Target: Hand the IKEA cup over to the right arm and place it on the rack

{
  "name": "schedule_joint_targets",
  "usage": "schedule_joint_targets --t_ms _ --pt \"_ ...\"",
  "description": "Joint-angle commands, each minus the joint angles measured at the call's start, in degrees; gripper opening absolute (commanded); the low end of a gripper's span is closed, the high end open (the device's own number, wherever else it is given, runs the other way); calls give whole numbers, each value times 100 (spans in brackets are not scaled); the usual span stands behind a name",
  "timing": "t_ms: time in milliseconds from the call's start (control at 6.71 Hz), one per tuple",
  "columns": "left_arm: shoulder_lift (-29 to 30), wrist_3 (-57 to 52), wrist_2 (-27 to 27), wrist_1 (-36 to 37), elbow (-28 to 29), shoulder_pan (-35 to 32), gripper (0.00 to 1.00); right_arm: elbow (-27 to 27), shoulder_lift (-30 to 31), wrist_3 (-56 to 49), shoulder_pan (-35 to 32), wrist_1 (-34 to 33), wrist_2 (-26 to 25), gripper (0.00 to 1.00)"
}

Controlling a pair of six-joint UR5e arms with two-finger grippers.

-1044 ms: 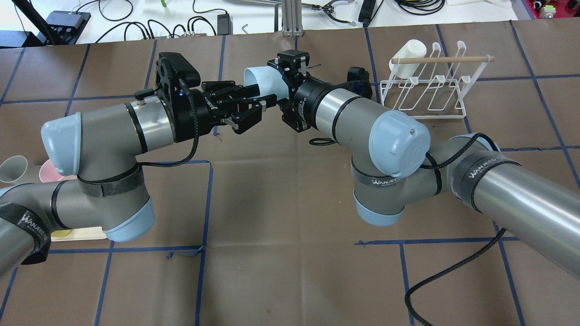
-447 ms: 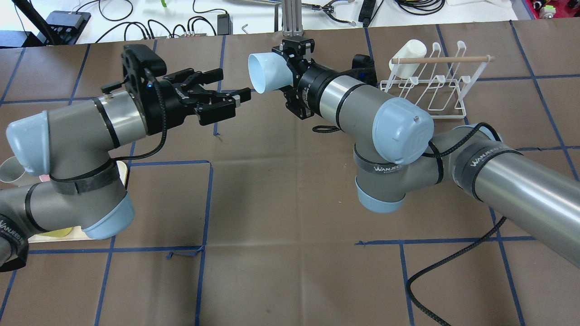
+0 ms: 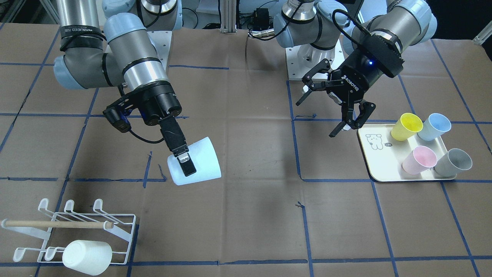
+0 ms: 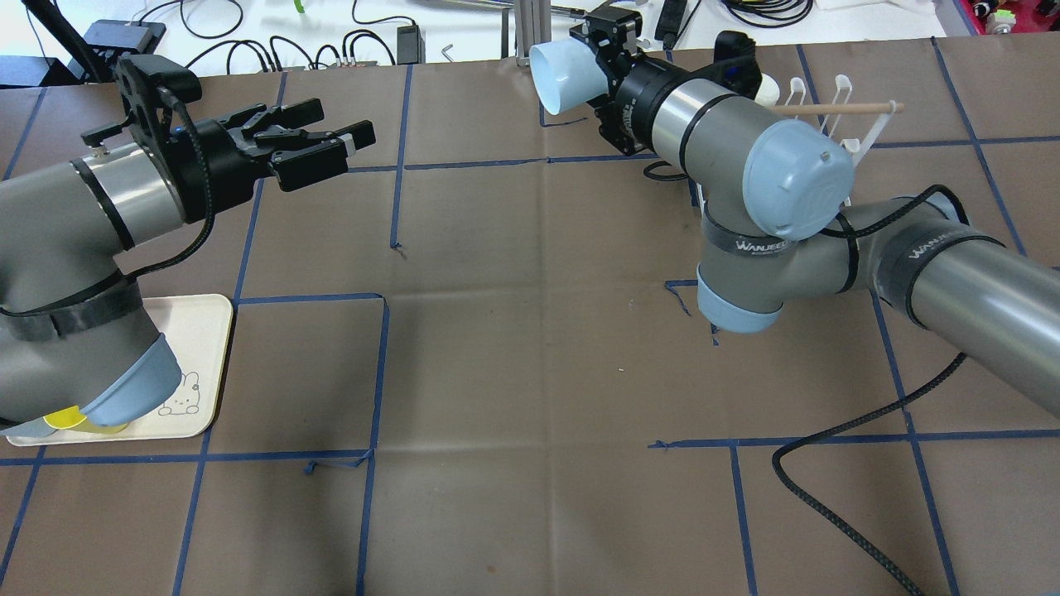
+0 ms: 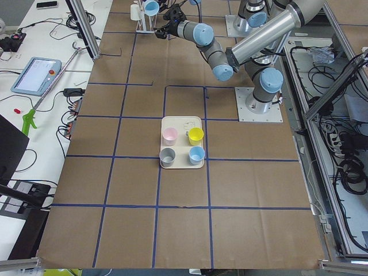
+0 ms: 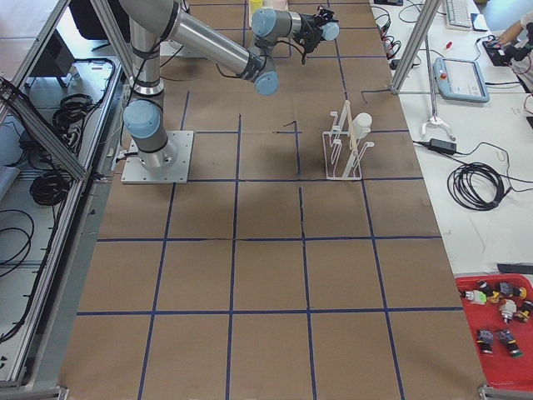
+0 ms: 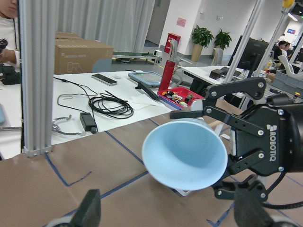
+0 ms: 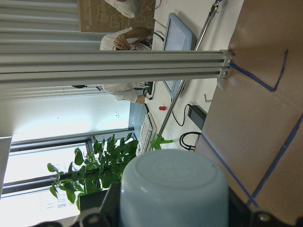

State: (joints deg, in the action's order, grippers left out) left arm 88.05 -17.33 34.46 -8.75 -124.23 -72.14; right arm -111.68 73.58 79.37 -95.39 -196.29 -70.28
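A light-blue cup [image 3: 196,163] is held above the table, tilted on its side, by my right gripper [image 3: 183,158], whose fingers are shut on the cup's wall near the base. In the overhead view the cup [image 4: 561,76] sits at the far middle with the right gripper [image 4: 598,70] to the right of it. The left wrist view shows the cup's open mouth [image 7: 184,153]. My left gripper [image 4: 344,142] is open and empty, well to the left of the cup, but to the right of it in the front view [image 3: 317,118]. The white wire rack [image 3: 77,225] with its wooden dowel stands at the right arm's side.
A white cup [image 3: 86,252] lies on the rack. A cream tray [image 3: 382,163] on the left arm's side holds yellow [image 3: 406,126], blue [image 3: 434,126], pink [image 3: 419,159] and grey [image 3: 453,162] cups. In the overhead view the right arm hides most of the rack [image 4: 861,116].
My left gripper has drawn back to the left, away from the cup. My right arm has carried the cup farther back and to the right, toward the rack.
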Motion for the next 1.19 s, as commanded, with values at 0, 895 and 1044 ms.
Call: schedule_joint_targets --t_ms 0,895,1044 --pt "54 2 1651 -1819 887 -193 99 14 -20 -2466 711 3 -152 9" --pt "363 2261 5623 -8561 3678 -1821 99 294 -255 -7808 2040 -5 -1267 9" --pt "257 2200 5641 -8547 3661 -1795 99 565 -648 -8293 2146 -66 -1252 9"
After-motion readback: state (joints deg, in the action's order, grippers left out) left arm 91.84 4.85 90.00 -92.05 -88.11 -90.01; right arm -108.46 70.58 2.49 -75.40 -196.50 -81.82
